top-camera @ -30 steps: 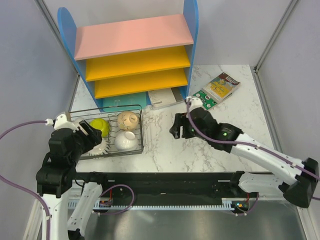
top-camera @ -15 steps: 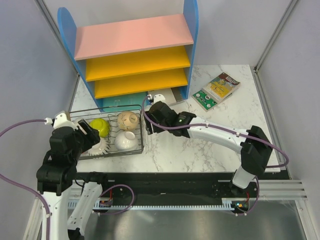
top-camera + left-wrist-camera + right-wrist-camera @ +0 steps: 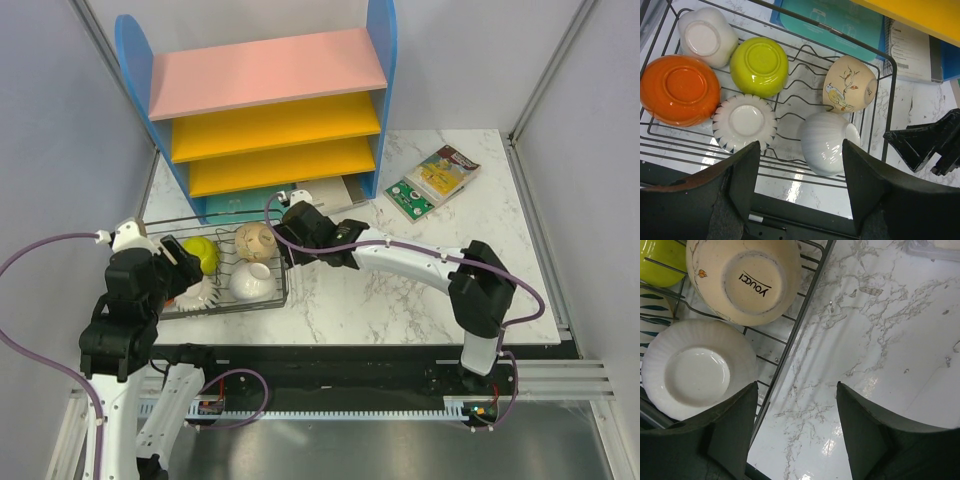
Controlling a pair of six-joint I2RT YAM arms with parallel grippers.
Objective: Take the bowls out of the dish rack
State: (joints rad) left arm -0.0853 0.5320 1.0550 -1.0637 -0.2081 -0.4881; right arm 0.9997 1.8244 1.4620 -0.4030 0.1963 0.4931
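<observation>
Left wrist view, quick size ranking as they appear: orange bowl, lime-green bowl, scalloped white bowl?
1. orange bowl: clearly the largest.
2 and 3. scalloped white bowl and lime-green bowl: they look about alike, too close to rank, and their nearness to the camera may differ.

The left arm (image 3: 125,310) and the right arm (image 3: 415,265) share one build: chunky, glossy black joint housings linked by smooth white shells with rounded edges. A thin purple cable (image 3: 40,255) trails in loose loops along the outside of each arm, and a small white cap (image 3: 125,235) sits near the left wrist. The left tool (image 3: 800,147) has two broad, matte black fingers (image 3: 867,185) shaped like blunt wedges with bevelled faces. The right tool (image 3: 795,389) carries the same dark, angular pair.
</observation>
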